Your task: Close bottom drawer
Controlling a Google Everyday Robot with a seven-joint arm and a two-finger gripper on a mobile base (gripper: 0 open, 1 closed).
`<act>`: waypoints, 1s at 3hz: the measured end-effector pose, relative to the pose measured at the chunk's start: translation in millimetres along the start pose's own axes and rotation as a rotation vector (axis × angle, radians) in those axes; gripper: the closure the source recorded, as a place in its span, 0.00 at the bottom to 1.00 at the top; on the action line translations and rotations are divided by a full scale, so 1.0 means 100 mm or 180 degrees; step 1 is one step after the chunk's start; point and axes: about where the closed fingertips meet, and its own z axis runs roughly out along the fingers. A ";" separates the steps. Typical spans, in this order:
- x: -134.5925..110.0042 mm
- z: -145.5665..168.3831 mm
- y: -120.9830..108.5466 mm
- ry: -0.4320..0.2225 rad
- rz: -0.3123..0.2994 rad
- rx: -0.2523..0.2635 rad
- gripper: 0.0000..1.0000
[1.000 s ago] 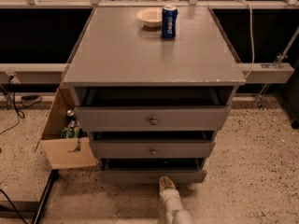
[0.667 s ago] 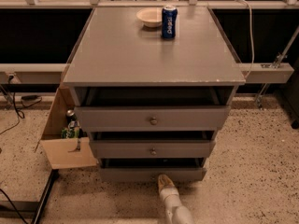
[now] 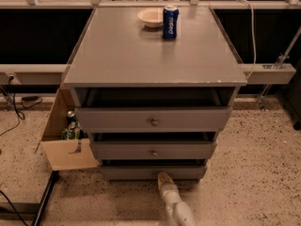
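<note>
Now comes the pushing step: the cream-coloured gripper (image 3: 164,178) sits low, right at the front of the slightly open, thin grey wooden bottom drawer (image 3: 131,173). I cannot tell how its jaws stand. Next, I judge, a straight inward push.

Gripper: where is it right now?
Low in the camera view, just right of centre: the gripper is against or just short of the front of the bottom drawer, near its middle.

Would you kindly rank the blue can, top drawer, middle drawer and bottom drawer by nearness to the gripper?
The gripper is low, centre frame.
1. bottom drawer, right at it.
2. middle drawer, just above.
3. top drawer, higher up.
4. blue can, far back, on top.
</note>
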 end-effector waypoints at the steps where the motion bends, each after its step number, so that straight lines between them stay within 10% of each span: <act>1: -0.04 0.03 -0.04 -0.0023 -0.0021 0.0022 1.00; 3: -0.10 -0.01 0.03 0.0110 -0.0009 -0.0185 1.00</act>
